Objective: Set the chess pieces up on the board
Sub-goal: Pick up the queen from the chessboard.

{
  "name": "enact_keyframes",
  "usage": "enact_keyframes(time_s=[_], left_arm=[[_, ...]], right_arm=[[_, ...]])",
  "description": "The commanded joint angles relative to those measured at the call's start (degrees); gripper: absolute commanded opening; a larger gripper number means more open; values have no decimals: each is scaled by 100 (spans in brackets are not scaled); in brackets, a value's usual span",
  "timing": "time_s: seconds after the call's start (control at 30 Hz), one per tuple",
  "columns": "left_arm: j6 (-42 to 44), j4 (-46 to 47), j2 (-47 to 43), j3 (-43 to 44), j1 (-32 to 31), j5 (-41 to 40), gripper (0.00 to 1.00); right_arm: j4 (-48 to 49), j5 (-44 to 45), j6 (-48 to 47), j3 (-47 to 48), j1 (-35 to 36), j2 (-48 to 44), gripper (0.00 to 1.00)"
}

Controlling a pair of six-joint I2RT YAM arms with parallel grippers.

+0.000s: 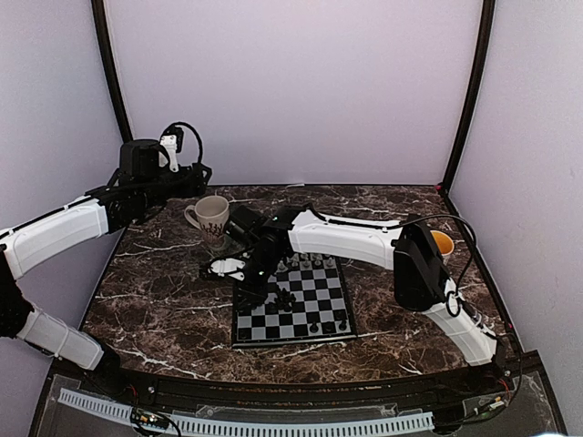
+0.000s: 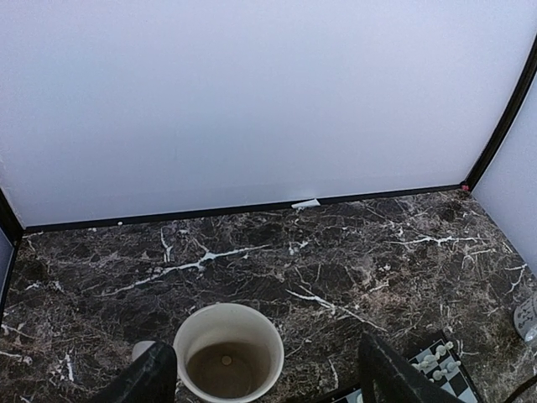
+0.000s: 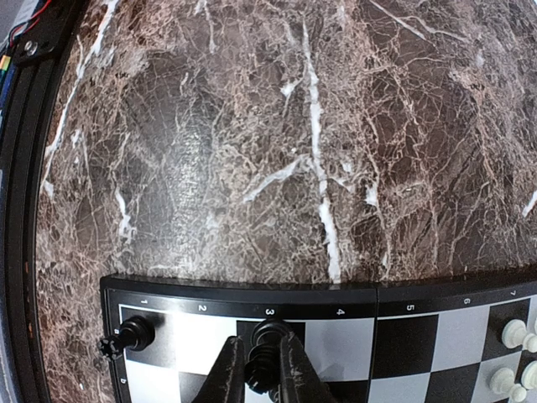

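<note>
Along the board's (image 3: pixel 336 304) rim the right wrist view reads 2, 3, 4, 5 — too small to make out from above. There the right claw (image 3: pixel 262 359) is pinched narrow on a black piece (image 3: pixel 268 332) by the 3. A second black piece (image 3: pixel 130 335) sits at its 9 o'clock, white pieces (image 3: pixel 513 334) at 3 o'clock. From above, the arm hides that grip. The board lies mid-table (image 1: pixel 155 309), with a mug (image 1: pixel 211 217) at its 10 o'clock and an orange cup (image 1: pixel 442 242) at 2 o'clock. The left claw (image 2: pixel 265 351) hangs wide open over the mug, holding nothing — only its own camera shows a small pale bit (image 2: pixel 225 359) inside.
</note>
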Motion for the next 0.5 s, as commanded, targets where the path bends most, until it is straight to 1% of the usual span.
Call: enact_keyframes(time_s=[0.0, 0.23, 0.47], left_arm=[[27, -37, -5, 64, 7, 66, 76], [39, -41, 34, 62, 12, 98, 76], [38, -75, 111, 86, 7, 180, 76]], right_arm=[[-16, -25, 23, 103, 49, -129, 12], [58, -204, 53, 45, 52, -628, 9], [158, -322, 57, -404, 52, -1266, 9]])
